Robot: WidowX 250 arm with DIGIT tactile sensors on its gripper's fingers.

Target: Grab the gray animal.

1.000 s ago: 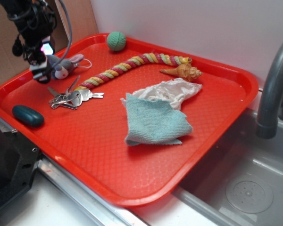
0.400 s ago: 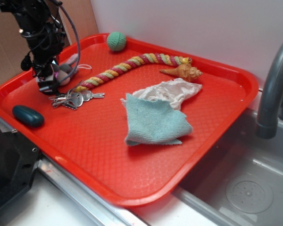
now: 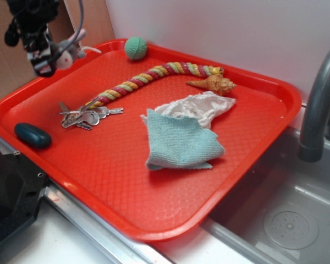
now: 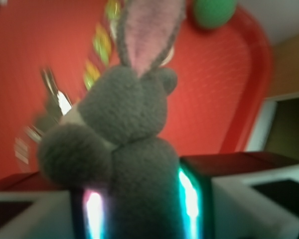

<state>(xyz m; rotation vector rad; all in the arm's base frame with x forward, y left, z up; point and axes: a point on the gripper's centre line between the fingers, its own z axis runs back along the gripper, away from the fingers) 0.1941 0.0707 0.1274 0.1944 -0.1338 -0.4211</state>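
At the upper left of the exterior view, the end effector [image 3: 45,60] is clamping the gray animal [image 3: 65,52] and carrying it clear above the far left corner of the red tray [image 3: 154,220]. The wrist view is showing why the hold looks secure: the plush body [image 4: 124,149] is filling the gap between the two glowing pads [image 4: 189,194], with a pink-lined ear pointing upward in the frame. Below it, the keys [image 3: 88,115] are lying loose on the tray near the rope toy [image 3: 154,74], so they are not snagging. The grab itself is looking essentially done.
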